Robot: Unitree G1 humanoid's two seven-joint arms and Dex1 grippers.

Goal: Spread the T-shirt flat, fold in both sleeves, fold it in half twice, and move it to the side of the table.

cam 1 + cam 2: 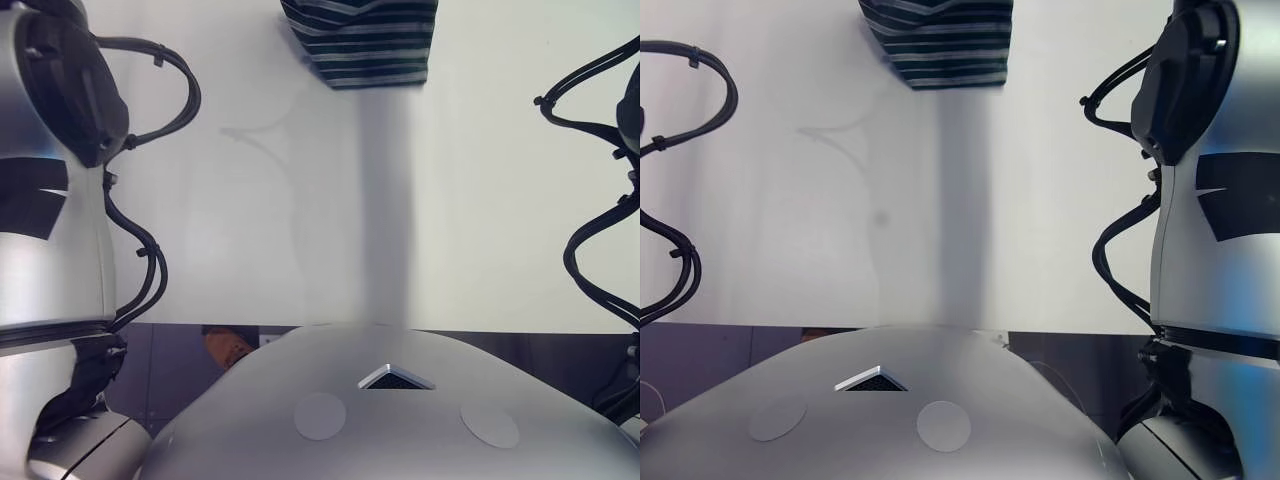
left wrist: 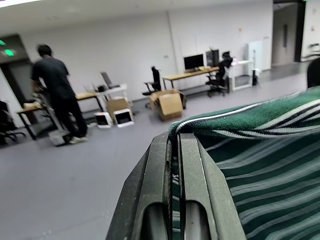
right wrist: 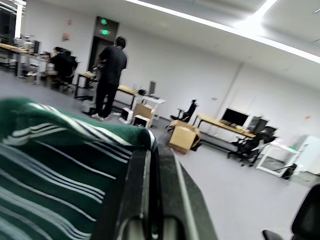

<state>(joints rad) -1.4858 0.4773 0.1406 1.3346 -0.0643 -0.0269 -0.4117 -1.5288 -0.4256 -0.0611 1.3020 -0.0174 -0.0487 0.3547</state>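
A dark green T-shirt (image 1: 365,40) with thin white stripes hangs at the far middle of the white table (image 1: 480,200); its upper part is cut off by the view's top edge. In the left wrist view my left gripper (image 2: 176,145) is shut on a folded edge of the T-shirt (image 2: 260,150), the cloth pinched between the fingers. In the right wrist view my right gripper (image 3: 152,150) is likewise shut on an edge of the T-shirt (image 3: 50,155). Both wrist views look out level across the room, over the cloth.
The table's front edge (image 1: 300,324) runs close to me. My left arm (image 1: 50,200) with its cable loops stands at the table's left, my right arm (image 1: 1210,200) at its right. A faint shadow shows on the tabletop.
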